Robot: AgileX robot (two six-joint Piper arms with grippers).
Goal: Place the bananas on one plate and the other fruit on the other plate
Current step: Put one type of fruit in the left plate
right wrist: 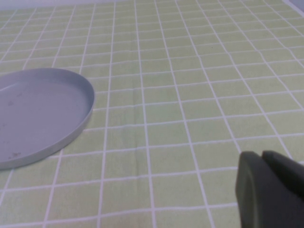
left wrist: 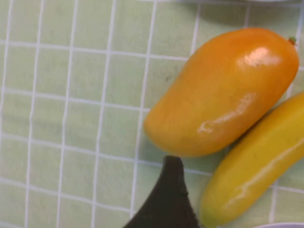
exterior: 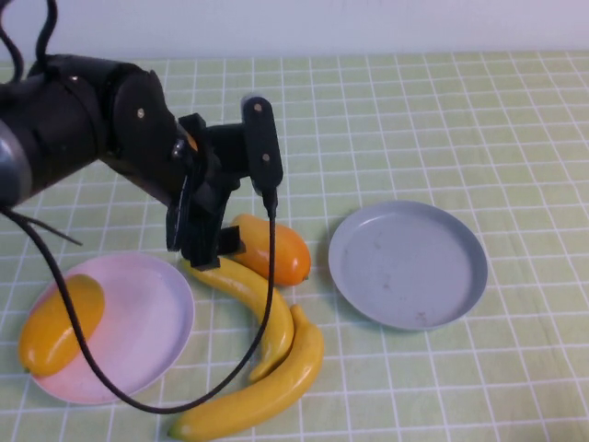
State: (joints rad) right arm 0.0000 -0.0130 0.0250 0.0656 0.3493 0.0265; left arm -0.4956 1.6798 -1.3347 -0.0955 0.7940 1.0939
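My left gripper is open and hovers low over the table between the plates. In the left wrist view, one dark finger is beside the redder mango and a banana's end. That mango lies on the table, touching the upper banana. The second banana lies in front of it. The other mango lies on the pink plate. The grey-blue plate is empty. My right gripper is shut, over bare cloth to the right of that plate.
A green checked cloth covers the whole table. The left arm's black cable hangs across the upper banana. The right arm is outside the high view.
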